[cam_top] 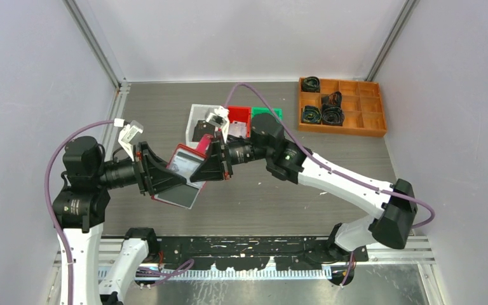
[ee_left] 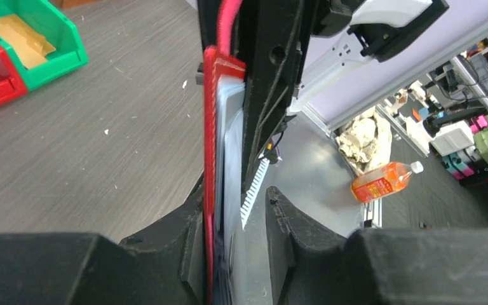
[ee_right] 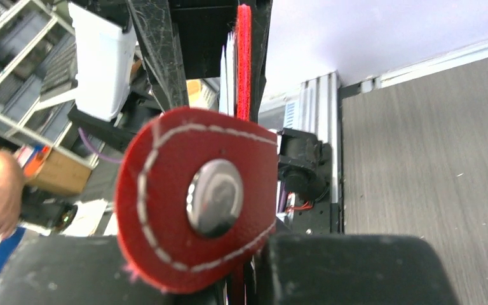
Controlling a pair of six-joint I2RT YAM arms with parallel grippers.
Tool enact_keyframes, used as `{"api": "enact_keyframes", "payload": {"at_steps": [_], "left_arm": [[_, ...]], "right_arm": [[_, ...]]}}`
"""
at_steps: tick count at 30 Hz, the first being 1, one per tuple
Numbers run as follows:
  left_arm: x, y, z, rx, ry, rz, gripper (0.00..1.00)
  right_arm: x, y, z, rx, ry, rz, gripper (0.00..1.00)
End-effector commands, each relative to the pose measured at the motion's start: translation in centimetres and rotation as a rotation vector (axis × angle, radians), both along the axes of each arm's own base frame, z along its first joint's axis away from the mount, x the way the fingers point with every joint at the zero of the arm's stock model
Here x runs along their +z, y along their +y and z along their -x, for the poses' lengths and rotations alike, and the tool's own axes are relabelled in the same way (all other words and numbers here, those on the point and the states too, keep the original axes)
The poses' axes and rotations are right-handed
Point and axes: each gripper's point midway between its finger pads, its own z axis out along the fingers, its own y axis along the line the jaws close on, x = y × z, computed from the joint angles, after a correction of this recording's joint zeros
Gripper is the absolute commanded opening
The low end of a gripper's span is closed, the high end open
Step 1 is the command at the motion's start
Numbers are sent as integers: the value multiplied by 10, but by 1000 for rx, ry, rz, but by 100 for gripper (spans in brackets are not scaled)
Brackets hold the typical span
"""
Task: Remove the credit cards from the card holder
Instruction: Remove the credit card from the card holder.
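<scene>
The card holder (cam_top: 179, 190) is a red folding wallet held open in the air between both arms, its pale sleeved inside (cam_top: 184, 166) facing up. My right gripper (cam_top: 211, 159) is shut on its upper right edge. In the right wrist view the gripper (ee_right: 248, 283) pinches the red edge (ee_right: 244, 57) behind the snap tab (ee_right: 197, 197). Pale card edges (ee_right: 227, 70) show beside the red. My left gripper (ee_left: 235, 190) is open around the holder (ee_left: 210, 140). One finger (ee_left: 171, 248) touches the red cover and the other (ee_left: 292, 241) stands apart from a pale card or sleeve (ee_left: 230, 146).
A white bin (cam_top: 197, 114), a red bin (cam_top: 238, 115) and a green bin (cam_top: 270, 113) stand behind the holder. A wooden divided tray (cam_top: 341, 107) with black cable coils is at the back right. An orange bottle (ee_left: 384, 181) lies on the floor off the table.
</scene>
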Motion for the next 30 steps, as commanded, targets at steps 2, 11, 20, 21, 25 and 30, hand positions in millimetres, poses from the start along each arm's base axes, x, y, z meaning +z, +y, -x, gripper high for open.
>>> {"api": "enact_keyframes", "payload": {"at_steps": [2,11,20,21,25,30], "left_arm": [[15,-4,1,12,69,95,34],[27,-4,-6,79,90,145,28],[33,3,-30,248,142,231,28],[34,4,-33,270,141,240,28],[32,10,-49,351,146,257,26],[30,12,-55,377,151,264,20]], "right_arm": [[99,-32,-26,-272,-56,-450,1],[94,-62,-41,-454,37,-590,1],[87,-59,-44,-540,102,-657,1],[87,-57,-43,-537,106,-664,1],[83,-48,-41,-540,122,-675,1],[80,-44,-42,-559,135,-681,1]]}}
